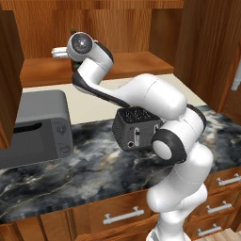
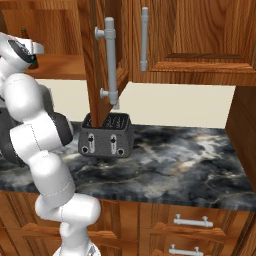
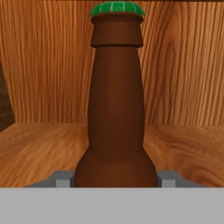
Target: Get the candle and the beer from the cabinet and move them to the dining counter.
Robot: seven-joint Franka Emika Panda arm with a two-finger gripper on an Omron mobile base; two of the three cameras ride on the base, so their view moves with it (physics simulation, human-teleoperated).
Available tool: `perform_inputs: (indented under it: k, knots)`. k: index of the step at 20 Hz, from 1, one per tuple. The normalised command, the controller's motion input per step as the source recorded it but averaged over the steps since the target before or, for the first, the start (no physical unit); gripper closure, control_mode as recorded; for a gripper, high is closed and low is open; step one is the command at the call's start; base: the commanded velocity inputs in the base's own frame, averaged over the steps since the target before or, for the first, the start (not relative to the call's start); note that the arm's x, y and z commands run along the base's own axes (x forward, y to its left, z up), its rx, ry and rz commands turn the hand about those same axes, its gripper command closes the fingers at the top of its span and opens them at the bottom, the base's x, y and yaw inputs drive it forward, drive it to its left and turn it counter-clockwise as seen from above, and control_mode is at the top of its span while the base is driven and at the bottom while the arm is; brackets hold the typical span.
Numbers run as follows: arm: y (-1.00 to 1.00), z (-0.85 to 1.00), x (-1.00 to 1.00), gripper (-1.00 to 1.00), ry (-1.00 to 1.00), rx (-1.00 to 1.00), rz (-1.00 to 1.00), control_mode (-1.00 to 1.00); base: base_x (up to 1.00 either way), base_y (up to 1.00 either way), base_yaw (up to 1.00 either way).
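Observation:
The beer [image 3: 116,109] is a brown bottle with a green cap, standing upright on the wood shelf [image 3: 35,148] of the cabinet [image 1: 136,63]. My gripper [image 3: 116,179] is at its upper body, with one grey finger [image 3: 63,179] pressed to each side, shut on it. In the left base view the arm reaches up into the open cabinet, and the gripper [image 1: 60,52] sits at the shelf's left part with the beer's top [image 1: 74,32] just above the hand. The right base view shows a dark bit of the beer [image 2: 24,34] behind the hand. The candle and the dining counter are out of view.
An open cabinet door [image 2: 100,60] with a long silver handle [image 2: 111,60] hangs right of the arm. Below it a dark toaster [image 1: 134,127] and a grey microwave [image 1: 35,127] stand on the marble worktop [image 2: 190,155]. Drawers [image 1: 122,216] run under the worktop.

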Motion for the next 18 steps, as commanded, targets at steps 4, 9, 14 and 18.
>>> perform_inputs:
  k: [4,9,14,18]
  knots:
    - [0.0,-0.04,-0.1,1.0,0.0,0.0,0.0,-1.0,0.0,0.0,0.0]
    - [0.0,-0.14,-0.45,1.0,0.0,0.0,0.0,-1.0,0.0,0.0,0.0]
    - [0.0,-0.02,-0.46,1.0,0.0,0.0,0.08,-1.0,0.0,0.0,0.0]
    - [-0.09,0.0,-0.51,1.0,0.0,0.0,0.16,-1.0,0.0,0.0,0.0]
